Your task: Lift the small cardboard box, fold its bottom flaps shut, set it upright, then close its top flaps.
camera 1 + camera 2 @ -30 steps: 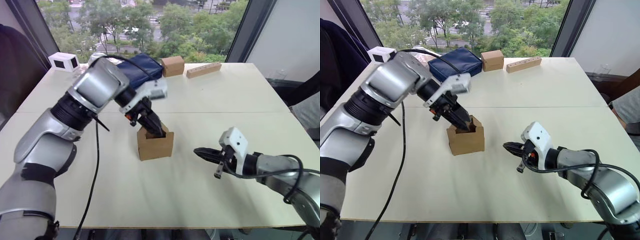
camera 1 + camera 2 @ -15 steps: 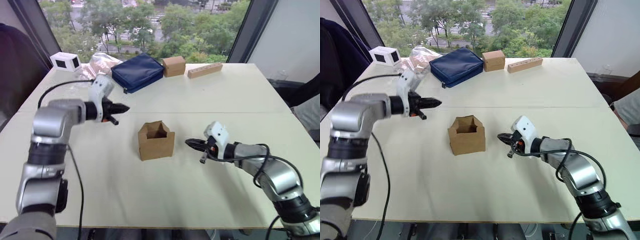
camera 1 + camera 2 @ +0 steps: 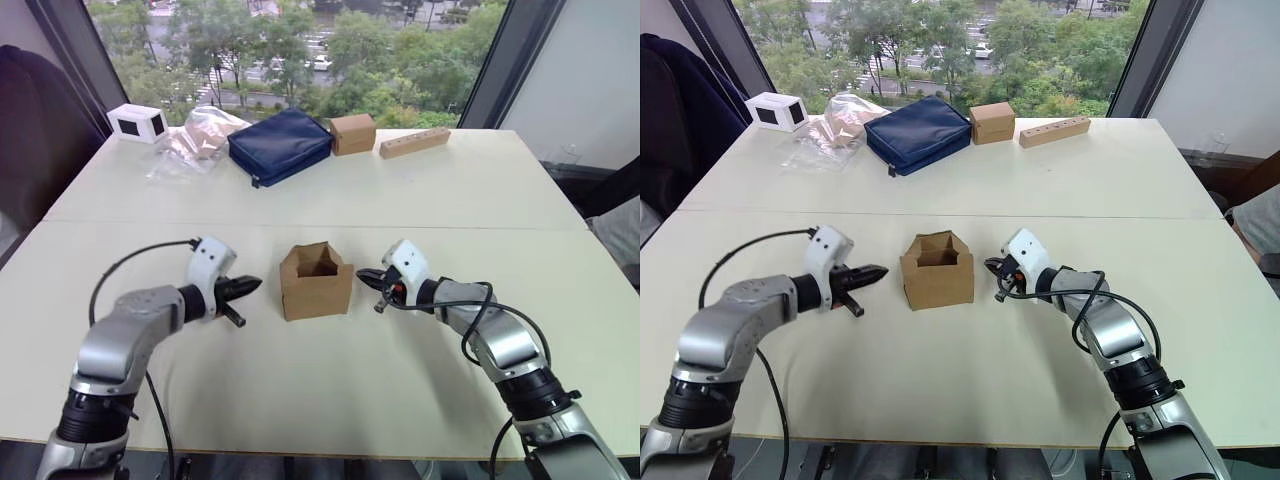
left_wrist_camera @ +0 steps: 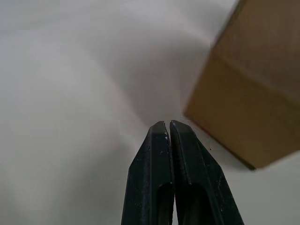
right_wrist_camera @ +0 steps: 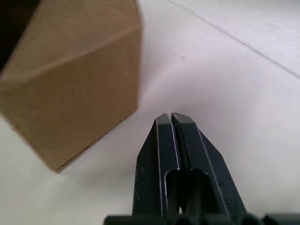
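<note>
upright near the middle of the pale surface (image 3: 330, 400), the small cardboard box (image 3: 316, 282) is seen: plain brown, its top flaps (image 3: 315, 254) raised and its mouth open. it is flanked by both tools, each near a side wall without touching. the left tool (image 3: 254, 285) and the right tool (image 3: 362, 274) are both clenched, with nothing held.

I get bright, even daylight from the window (image 3: 300, 50) behind the table (image 3: 970, 390), so shadows fall soft and short toward me. The pale tabletop is a little washed out but without hard glare. My head views are sharp; in my wrist views the small cardboard box (image 4: 253, 98) is blurred and the table featureless.
</note>
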Tool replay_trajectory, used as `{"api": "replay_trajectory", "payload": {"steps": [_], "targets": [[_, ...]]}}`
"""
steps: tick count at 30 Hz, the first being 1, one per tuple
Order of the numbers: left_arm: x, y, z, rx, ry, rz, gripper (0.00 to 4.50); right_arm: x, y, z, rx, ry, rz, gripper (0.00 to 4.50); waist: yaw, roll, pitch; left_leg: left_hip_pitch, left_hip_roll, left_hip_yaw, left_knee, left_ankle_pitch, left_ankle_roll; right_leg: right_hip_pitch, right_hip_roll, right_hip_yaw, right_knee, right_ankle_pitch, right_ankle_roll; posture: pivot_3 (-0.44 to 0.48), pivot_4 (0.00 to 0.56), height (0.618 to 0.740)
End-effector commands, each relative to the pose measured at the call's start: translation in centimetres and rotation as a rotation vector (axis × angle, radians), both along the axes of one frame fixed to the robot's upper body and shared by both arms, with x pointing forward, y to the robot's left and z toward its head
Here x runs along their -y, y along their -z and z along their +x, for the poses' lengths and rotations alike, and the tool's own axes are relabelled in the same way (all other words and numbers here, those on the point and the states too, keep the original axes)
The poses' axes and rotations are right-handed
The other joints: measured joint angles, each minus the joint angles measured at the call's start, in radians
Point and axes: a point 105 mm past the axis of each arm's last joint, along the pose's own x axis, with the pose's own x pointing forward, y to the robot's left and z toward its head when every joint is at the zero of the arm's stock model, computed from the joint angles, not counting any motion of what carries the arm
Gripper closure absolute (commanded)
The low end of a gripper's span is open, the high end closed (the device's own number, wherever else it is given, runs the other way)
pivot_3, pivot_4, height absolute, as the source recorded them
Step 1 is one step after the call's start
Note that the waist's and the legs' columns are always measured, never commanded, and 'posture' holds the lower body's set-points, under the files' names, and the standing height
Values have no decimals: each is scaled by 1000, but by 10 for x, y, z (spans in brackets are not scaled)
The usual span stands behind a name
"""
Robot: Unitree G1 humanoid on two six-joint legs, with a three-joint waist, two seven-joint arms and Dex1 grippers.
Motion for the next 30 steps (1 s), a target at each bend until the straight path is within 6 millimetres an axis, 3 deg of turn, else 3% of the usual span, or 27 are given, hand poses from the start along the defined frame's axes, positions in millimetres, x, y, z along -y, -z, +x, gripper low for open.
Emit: {"api": "replay_trajectory", "payload": {"steps": [1, 12, 22, 30], "targets": [[11, -1, -2, 58, 53, 31, 4402, -7, -14, -13, 47, -75, 12, 4500, -1, 0, 0, 0, 0, 0, 0, 0, 0, 0, 0, 0, 0, 0, 0, 0, 150, 740], [36, 15, -12, 33, 267, 35, 4402, -15, -7, -41, -8, -176, -19, 4500, -5, 0, 0, 2, 0, 0, -1, 0, 0, 1, 0, 0, 0, 0, 0, 0, 150, 740], [51, 20, -11, 35, 301, 16, 4402, -12, -4, -64, -54, -157, -28, 4500, -2, 0, 0, 3, 0, 0, -1, 0, 1, 3, 0, 0, 0, 0, 0, 0, 150, 740], [44, 16, -11, 2, 281, -18, 4402, 3, 1, -62, -52, -99, -80, 4500, -3, 0, 0, 4, 0, 0, -1, 0, 1, 4, 0, 0, -1, 0, 0, 0, 150, 740]]}}
